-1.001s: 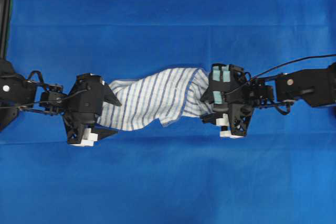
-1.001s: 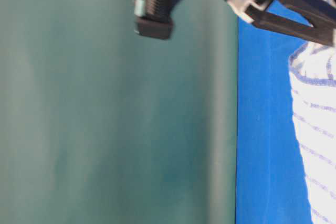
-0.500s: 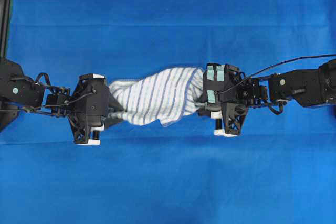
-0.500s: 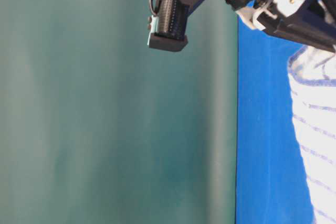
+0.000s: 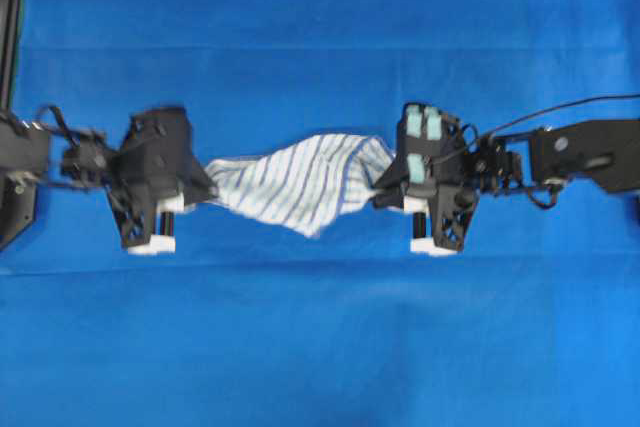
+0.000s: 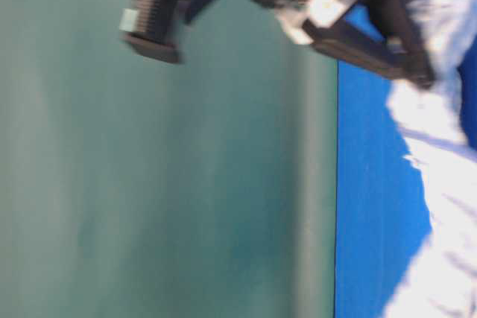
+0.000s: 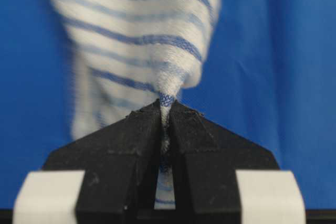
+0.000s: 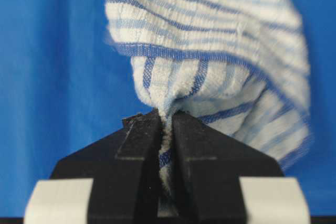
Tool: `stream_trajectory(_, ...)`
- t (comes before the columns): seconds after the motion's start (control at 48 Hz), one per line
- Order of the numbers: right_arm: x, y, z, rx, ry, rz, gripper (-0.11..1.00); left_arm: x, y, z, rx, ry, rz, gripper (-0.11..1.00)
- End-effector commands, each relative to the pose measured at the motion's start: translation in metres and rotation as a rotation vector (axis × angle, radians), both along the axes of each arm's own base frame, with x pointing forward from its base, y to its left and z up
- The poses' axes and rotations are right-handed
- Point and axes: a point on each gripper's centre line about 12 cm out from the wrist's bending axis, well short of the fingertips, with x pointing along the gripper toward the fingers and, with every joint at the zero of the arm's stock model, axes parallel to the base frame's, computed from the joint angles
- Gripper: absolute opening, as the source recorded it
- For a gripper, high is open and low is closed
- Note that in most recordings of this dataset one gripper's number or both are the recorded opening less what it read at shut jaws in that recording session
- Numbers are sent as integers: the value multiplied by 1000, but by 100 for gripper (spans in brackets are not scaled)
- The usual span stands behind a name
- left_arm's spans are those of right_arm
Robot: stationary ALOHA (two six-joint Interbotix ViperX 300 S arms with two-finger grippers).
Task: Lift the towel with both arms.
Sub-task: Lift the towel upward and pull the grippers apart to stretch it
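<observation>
So both claws have a proper bite on the towel (image 5: 300,182) right now. Seen from overhead, it hangs stretched between the two of them, roughly in the middle of the blue table cover (image 5: 320,347): the left gripper (image 5: 207,190) has the end at 9 o'clock, the right gripper (image 5: 380,197) has the end at 3 o'clock, and the loose middle droops to a point toward 6 o'clock.

The left wrist view shows it best. Those black fingers (image 7: 126,150) are squeezed nearly flat together with just a thin pinch of striped cloth between them, and the rest of the towel (image 7: 136,35) fans out toward 12 o'clock from the tips. Same story on the right wrist view: the fingers (image 8: 205,161) are clamped on a bunched corner, with the towel (image 8: 210,45) billowing up toward 12 and 1 o'clock.

Count-wise: one towel, two grippers, one blue cover. The right one has three pale teal pads on top, and each has a white block at its 6 o'clock side.

The table-level view is blurry. You can make out a dark arm at the top and white cloth (image 6: 440,206) at the right edge, not much else.
</observation>
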Motion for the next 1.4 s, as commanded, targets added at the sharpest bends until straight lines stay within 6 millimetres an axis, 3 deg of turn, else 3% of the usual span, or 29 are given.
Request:
stream_trajectory(0.0,2,-7,40,2,-97,-21,7,-2,13,34,-1,-103,47,1)
stream_trajectory(0.209,-8,-26,92,-14,-164,-65,7,-21,29,84,11,-267,112,1)
stream_trajectory(0.5,-24,-46,161,-65,-250,-102,7,-45,33,153,34,-406,130,1)
stream_trajectory(0.876,-38,-54,245,-173,-325,-107,7,-50,33,221,55,-521,130,1)
stream_trajectory(1.063,-40,-55,261,-205,-327,-110,7,-51,37,239,113,-539,123,1)
stream_trajectory(1.376,-40,-55,261,-206,-325,-110,7,-38,39,230,119,-499,119,2)
